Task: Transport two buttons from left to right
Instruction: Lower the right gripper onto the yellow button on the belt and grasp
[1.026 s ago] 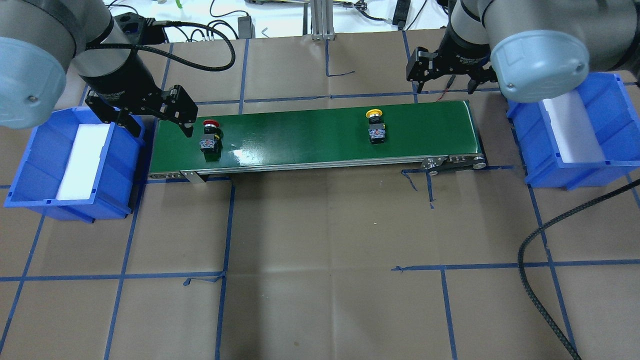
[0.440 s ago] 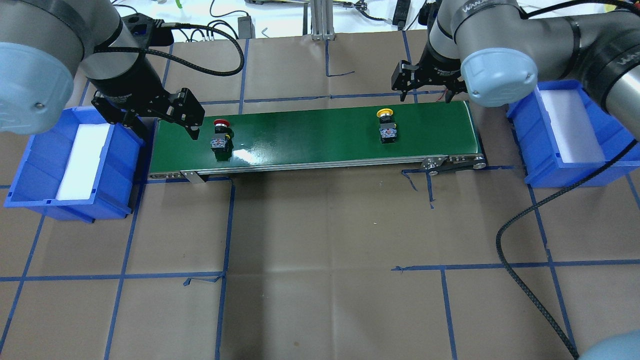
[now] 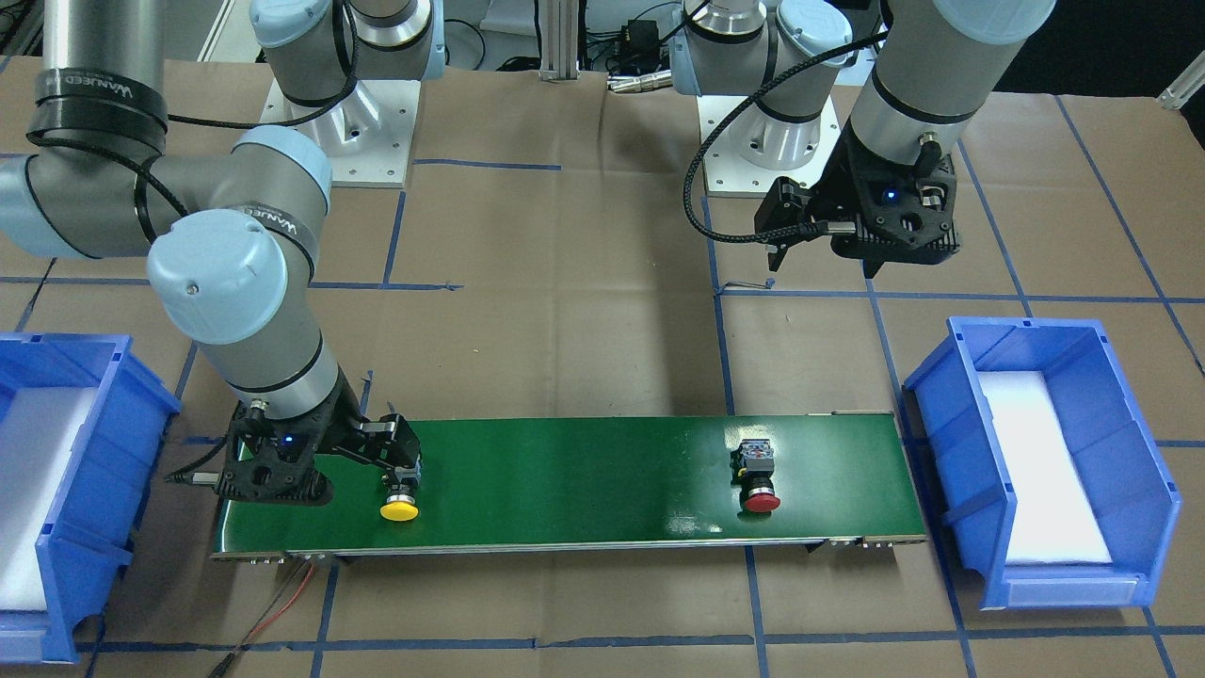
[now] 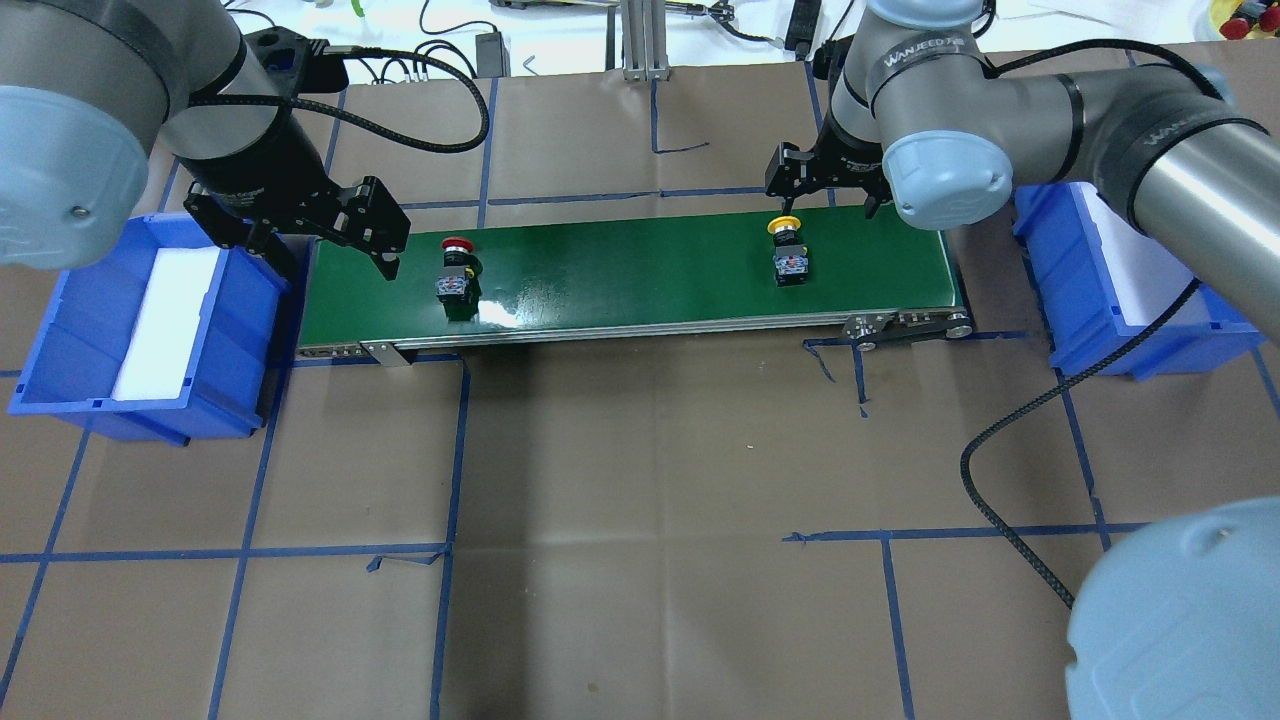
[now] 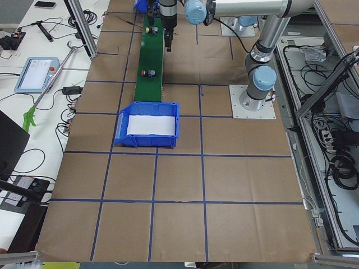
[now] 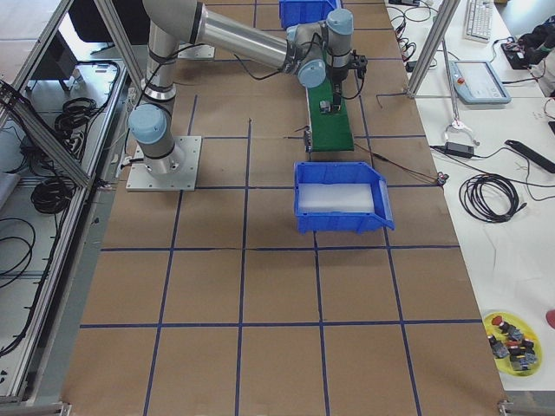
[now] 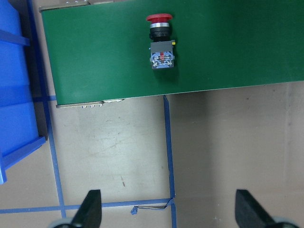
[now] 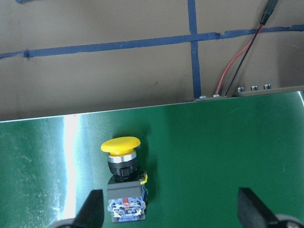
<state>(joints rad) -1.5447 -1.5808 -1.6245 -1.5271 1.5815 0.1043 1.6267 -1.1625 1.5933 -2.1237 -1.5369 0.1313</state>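
1. Lying on the green conveyor belt [image 4: 640,275], the yellow button [image 4: 789,250] sat near its right end, the red button [image 4: 457,272] near its left.
2. The right gripper [image 8: 172,211], over the yellow button, and the left gripper [image 7: 169,211] both gaped empty.
3. Neither button had reached the blue bin [image 4: 1090,345] past the belt's right end.

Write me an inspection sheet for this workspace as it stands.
Surface: table papered brown with blue tape grid; green conveyor belt across it.
Job's things: red button near belt's left end, yellow button near its right end, both lying on it; left bin, right bin at the ends.
Clutter: peeling tape curl.
Grippers: left gripper open, holding nothing; right gripper open over yellow button.
Cables: black hose loops over table; red-black wire by belt.
Surroundings: teach pendant on side bench.
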